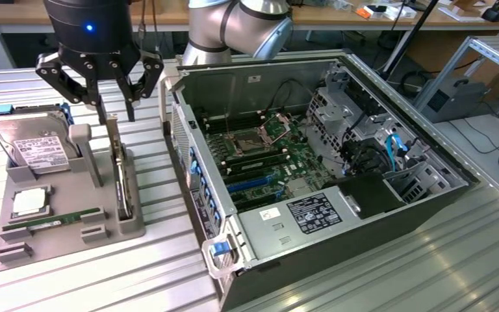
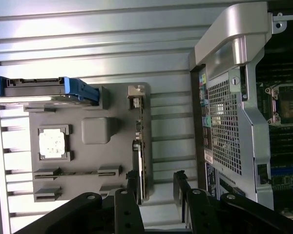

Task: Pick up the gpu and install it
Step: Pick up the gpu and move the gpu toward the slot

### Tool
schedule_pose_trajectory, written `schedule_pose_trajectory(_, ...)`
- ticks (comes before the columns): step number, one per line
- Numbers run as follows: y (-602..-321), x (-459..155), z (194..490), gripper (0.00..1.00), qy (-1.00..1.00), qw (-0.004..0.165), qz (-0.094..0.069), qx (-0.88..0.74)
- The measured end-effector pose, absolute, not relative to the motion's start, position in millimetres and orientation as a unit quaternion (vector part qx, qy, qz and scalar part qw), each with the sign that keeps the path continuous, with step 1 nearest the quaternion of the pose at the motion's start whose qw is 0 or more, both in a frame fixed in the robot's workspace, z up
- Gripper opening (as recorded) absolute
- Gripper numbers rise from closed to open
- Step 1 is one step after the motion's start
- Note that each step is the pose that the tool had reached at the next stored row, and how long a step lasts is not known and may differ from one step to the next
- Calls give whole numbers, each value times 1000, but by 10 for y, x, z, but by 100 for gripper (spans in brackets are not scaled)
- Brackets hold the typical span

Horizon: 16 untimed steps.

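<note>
Hand hangs with its fingers spread wide, gripping nothing, poised just over the top edge of the gpu; no contact shows; the gpu stands on edge in its slot of the grey holder on the ribbed surface, beside the open computer case; by this, nothing is picked up yet, and the whole install remains; the hard drive bears a white label and the case a black sticker, both with print too small to read.

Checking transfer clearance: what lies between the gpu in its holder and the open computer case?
Only bare slatted tabletop, in both views, separates the gpu from the computer case.
</note>
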<state>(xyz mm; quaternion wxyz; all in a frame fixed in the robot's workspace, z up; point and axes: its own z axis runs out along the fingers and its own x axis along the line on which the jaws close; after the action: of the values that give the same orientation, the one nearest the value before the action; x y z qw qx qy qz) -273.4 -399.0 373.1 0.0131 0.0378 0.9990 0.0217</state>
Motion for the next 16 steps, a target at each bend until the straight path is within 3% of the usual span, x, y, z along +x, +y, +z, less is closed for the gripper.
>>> schedule_pose_trajectory(16, -3989, -2734, 3665, 42, 999, 13, 22, 38)
